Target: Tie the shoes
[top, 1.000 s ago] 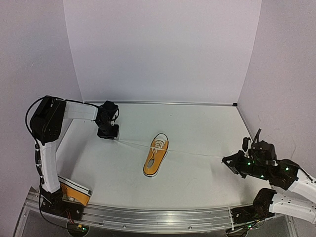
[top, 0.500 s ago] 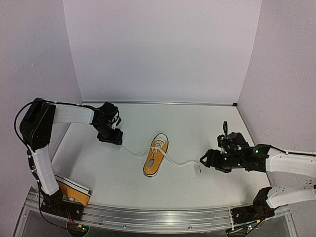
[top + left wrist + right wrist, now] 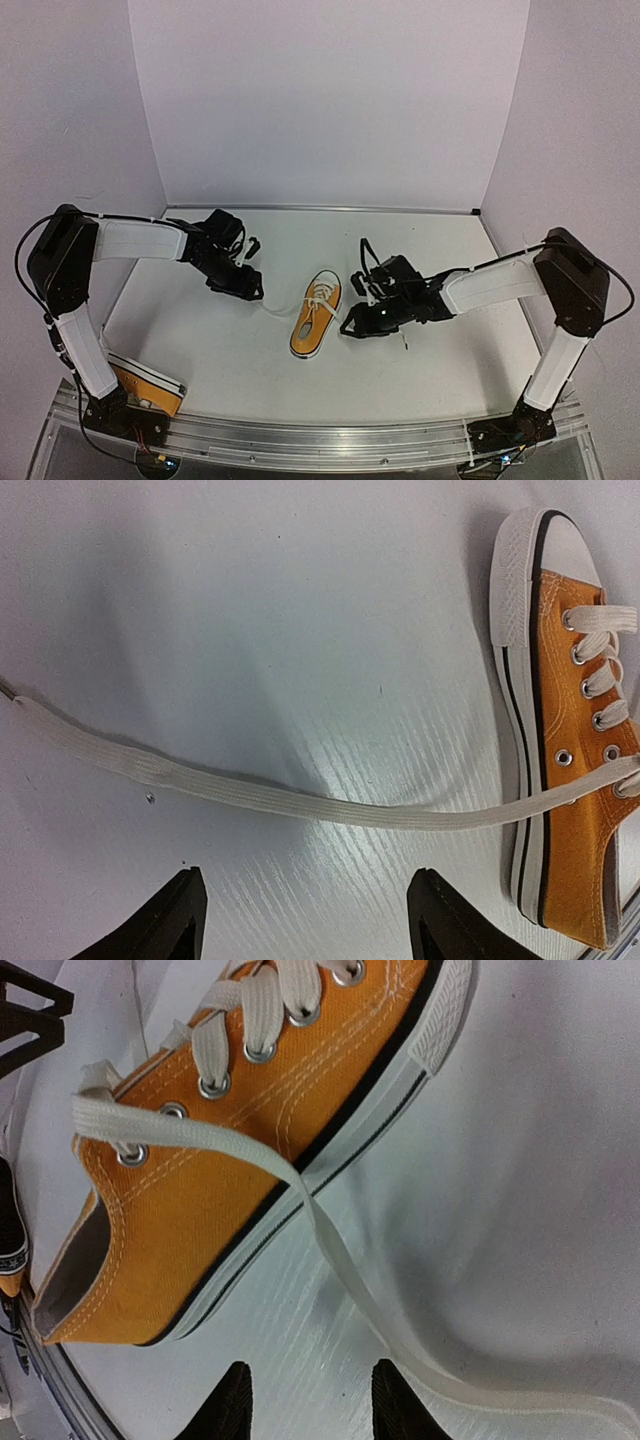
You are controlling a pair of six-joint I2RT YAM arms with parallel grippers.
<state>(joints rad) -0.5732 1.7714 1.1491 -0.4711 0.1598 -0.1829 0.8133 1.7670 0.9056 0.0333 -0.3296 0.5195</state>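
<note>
Because both ends are loose, neither claw holds anything at this moment. The left claw (image 3: 248, 288) hangs low over the desk (image 3: 430, 250), left of the shoe (image 3: 314, 318), with its jaws spread wide. The left lace (image 3: 300, 805) lies flat on the desk just ahead of them, untouched. The right claw (image 3: 352, 328) sits just right of the shoe, its jaws parted less widely. The right lace (image 3: 345, 1260) drops from the top eyelet over the sole's edge and trails away past one finger, not pinched as far as the wrist view shows.

The shoe stands sole-down near the middle of the desk, between the two claws. Its long axis runs near to far, with the white toe cap far and slightly right and the open heel near and slightly left. The other shoe (image 3: 150, 385) lies at the near left edge beside the left arm's base, and its laces cannot be seen.

I judge the shoe light enough to slide if a lace is tugged sideways. The laces are flat, soft and limp, so they will sag and twist. Each is best taken partway along its free run, where it lies on the desk.
</note>
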